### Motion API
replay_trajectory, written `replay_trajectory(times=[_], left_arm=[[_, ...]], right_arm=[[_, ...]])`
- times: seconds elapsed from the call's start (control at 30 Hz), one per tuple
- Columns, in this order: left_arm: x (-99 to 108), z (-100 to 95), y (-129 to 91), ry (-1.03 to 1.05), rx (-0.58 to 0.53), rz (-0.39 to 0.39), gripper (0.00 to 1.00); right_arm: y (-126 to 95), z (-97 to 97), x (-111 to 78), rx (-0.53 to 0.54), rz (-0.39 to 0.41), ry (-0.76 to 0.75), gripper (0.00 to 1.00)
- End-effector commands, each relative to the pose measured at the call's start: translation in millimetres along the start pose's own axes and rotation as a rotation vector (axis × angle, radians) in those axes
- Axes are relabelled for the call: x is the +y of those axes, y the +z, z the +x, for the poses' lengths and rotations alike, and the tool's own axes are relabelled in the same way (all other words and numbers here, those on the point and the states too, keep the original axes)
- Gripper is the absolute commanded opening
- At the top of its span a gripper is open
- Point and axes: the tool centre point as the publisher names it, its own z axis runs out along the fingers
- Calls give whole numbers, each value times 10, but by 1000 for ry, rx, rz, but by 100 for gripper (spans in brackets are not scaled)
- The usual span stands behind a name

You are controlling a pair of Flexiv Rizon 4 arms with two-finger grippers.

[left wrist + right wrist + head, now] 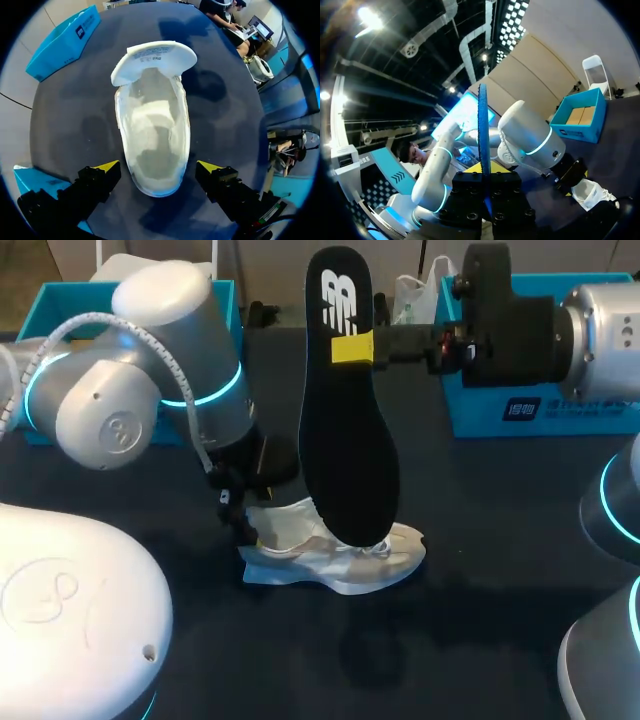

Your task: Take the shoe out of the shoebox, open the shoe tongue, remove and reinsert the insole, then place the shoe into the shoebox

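A white shoe stands upright on the dark table, its tongue folded forward and its inside bare. My left gripper hovers open over the heel end. Both yellow fingertips stand clear of the shoe's sides. My right gripper is shut on the black insole near its heel end. The insole hangs upright above the shoe, its toe end just over the shoe's front. In the right wrist view the insole shows edge-on between that gripper's tips. The shoe lies far below.
A blue shoebox stands at the back right behind my right arm. Another blue box part sits at the back left, also seen at the lower left of the left wrist view. My left arm bulks over the table's left side.
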Motion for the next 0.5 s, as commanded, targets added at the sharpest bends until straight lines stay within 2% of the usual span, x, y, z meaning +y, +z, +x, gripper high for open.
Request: replay_trajectory(times=[0.03, 0.27, 0.5], left_arm=[[11, 2, -100, -3, -3, -20, 100], [-22, -95, -122, -24, -21, -11, 100], [-166, -222, -118, -37, -39, 23, 100]], right_arm=[[42, -8, 7, -2, 0, 1, 0], [42, -8, 7, -2, 0, 1, 0], [42, -8, 7, -2, 0, 1, 0]])
